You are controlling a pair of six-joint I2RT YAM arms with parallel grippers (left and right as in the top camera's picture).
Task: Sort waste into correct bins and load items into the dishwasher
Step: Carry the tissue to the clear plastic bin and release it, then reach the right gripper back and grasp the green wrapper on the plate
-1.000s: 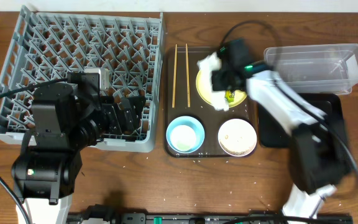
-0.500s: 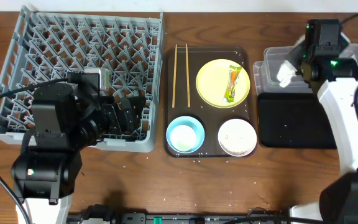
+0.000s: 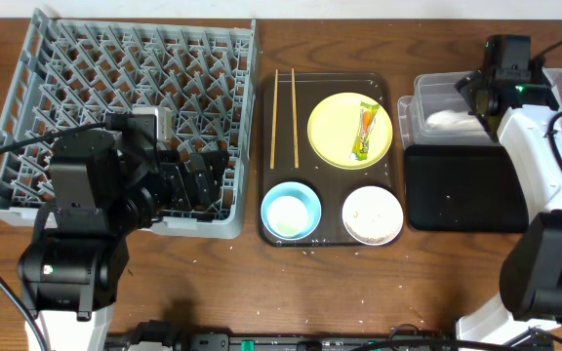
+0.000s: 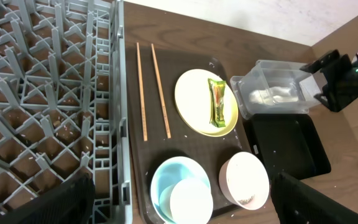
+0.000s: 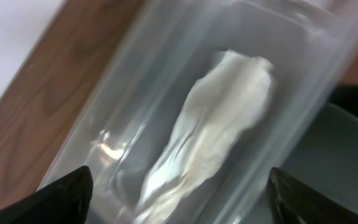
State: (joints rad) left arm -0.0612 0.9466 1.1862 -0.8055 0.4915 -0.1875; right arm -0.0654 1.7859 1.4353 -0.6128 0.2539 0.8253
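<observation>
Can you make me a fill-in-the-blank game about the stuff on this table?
1. The crumpled white napkin lies inside the clear ____.
2. The green-and-orange wrapper lies on the yellow ____.
3. The small white cup sits inside the light blue ____.
4. The wooden chopsticks lie on the dark brown ____.
Missing words: tub, plate, bowl, tray.

Left end effector [image 4: 186, 202] agape; right end effector [image 5: 182, 196] agape.
</observation>
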